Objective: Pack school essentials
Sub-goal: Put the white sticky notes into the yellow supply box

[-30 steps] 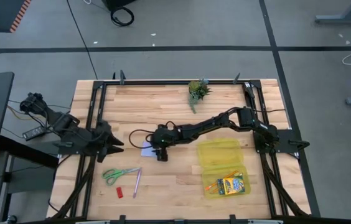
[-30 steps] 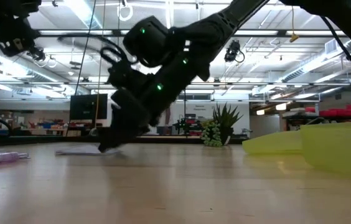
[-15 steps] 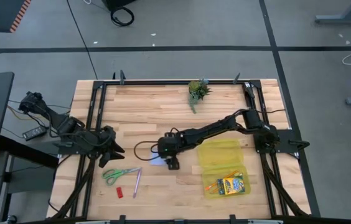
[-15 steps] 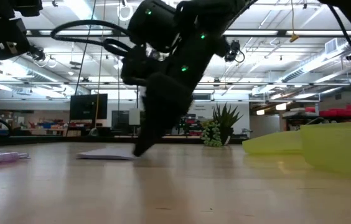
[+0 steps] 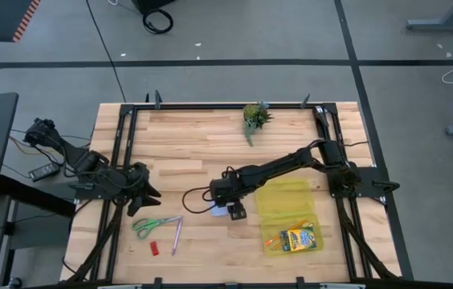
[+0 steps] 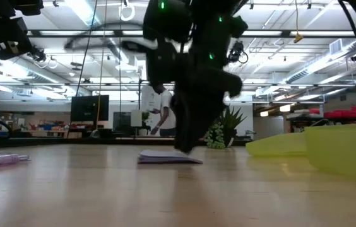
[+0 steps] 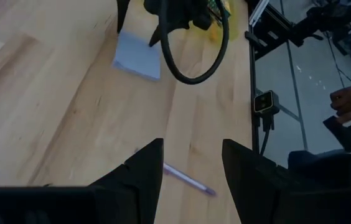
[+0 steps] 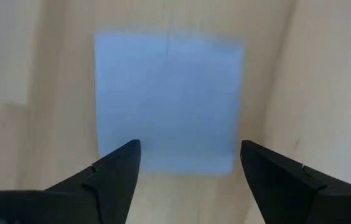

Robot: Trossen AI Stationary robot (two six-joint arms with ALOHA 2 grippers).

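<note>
The light-blue note pad [image 5: 217,213] lies flat on the table just left of the yellow case; it also shows in the low view as the note pad [image 6: 168,157] and in the right wrist view as the note pad [image 8: 166,99]. My right gripper [image 5: 231,210] stands over it, open, fingers pointing down. The green-handled scissors [image 5: 153,225], pinkish pen [image 5: 176,235] and red eraser [image 5: 153,248] lie near the table's near-left part. The crayon box [image 5: 299,238] lies in the yellow case [image 5: 284,197]. My left gripper [image 5: 148,191] waits open at the left edge. My right gripper comes at the note pad from above with open fingers. In the right wrist view its two fingertips [image 8: 129,152] stand at the pad's near edge [image 8: 163,168], one by each corner. In the low view a fingertip [image 6: 184,146] meets the pad's top, and the pad lies flat on the table.
A small potted plant [image 5: 255,115] stands near the far edge. A black cable [image 5: 194,197] loops from the right arm over the table. The metal frame [image 5: 122,152] borders the table's sides. A person [image 6: 163,113] stands in the room beyond the table.
My right gripper has moved toward the table's right and near edges, toward the yellow case. The note pad has slid flat along the table with it and now lies close beside the case.
</note>
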